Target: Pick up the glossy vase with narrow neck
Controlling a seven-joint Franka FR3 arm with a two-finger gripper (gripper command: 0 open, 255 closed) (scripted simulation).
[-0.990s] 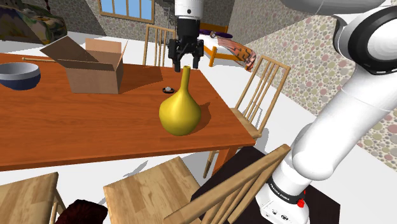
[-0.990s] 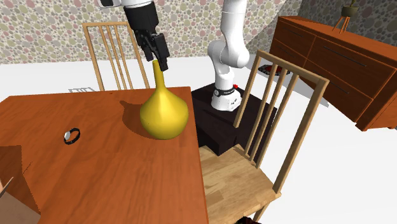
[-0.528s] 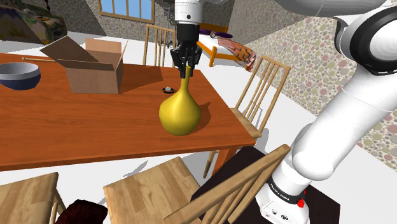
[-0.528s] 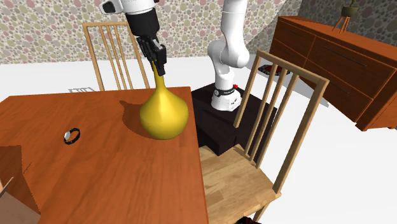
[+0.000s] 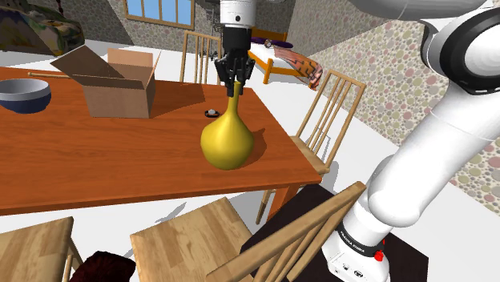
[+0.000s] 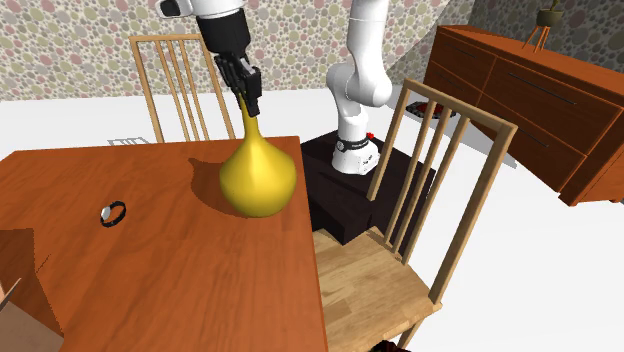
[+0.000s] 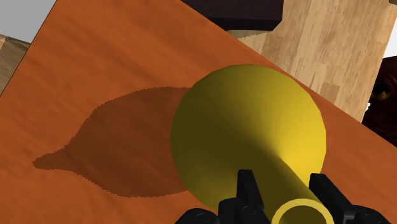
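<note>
A glossy yellow vase (image 5: 227, 143) with a round belly and a long narrow neck stands on the reddish-brown wooden table (image 5: 96, 164), close to its edge. My black gripper (image 5: 235, 82) comes straight down from above and is shut on the top of the neck. From the second exterior view, the vase (image 6: 258, 178) has the gripper (image 6: 248, 98) clasping its neck near the rim. In the wrist view, the two fingers (image 7: 247, 189) press on either side of the neck just below the open mouth, with the vase belly (image 7: 248, 130) beyond the gripper (image 7: 284, 191).
An open cardboard box (image 5: 116, 80) and a blue bowl (image 5: 22, 94) sit farther back on the table. A small dark ring (image 6: 113, 212) lies near the vase. Wooden chairs (image 6: 440, 180) line the table's edge, beside the dark stand (image 6: 345, 190).
One second ago the fingers stood open around the top of the neck; they have shut on it. Since half a second ago nothing has visibly moved.
</note>
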